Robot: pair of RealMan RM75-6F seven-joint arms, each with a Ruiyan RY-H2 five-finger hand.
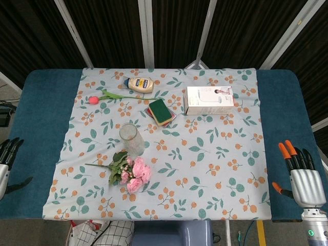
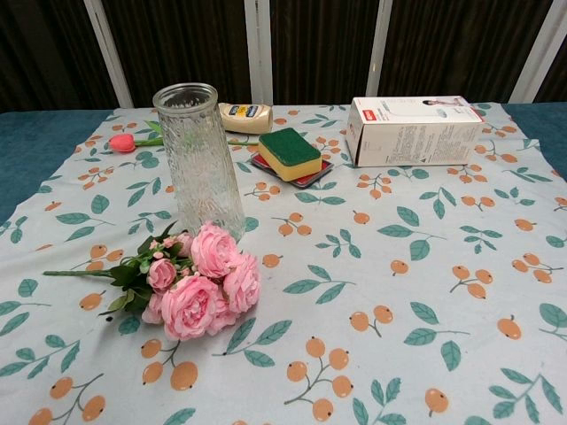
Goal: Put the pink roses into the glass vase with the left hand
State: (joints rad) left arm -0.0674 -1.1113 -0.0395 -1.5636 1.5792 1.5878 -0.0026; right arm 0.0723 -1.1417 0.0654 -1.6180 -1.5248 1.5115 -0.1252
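Observation:
A bunch of pink roses [image 1: 134,173] [image 2: 202,282] lies flat on the floral cloth, blooms toward the front, green stem pointing left. Just behind it a tall clear glass vase [image 1: 131,139] [image 2: 199,159] stands upright and holds nothing. My left hand [image 1: 6,163] hovers at the far left table edge, fingers spread, holding nothing, well away from the roses. At the front right edge my right hand [image 1: 302,177] hovers with orange-tipped fingers apart, also holding nothing. Neither hand shows in the chest view.
At the back lie a red tulip [image 1: 110,97] [image 2: 133,142], a mayonnaise bottle [image 1: 140,84] [image 2: 245,116], a green sponge [image 1: 161,111] [image 2: 290,153] on a red pad and a white box [image 1: 209,100] [image 2: 416,130]. Blue table [image 1: 36,118] shows beside the cloth.

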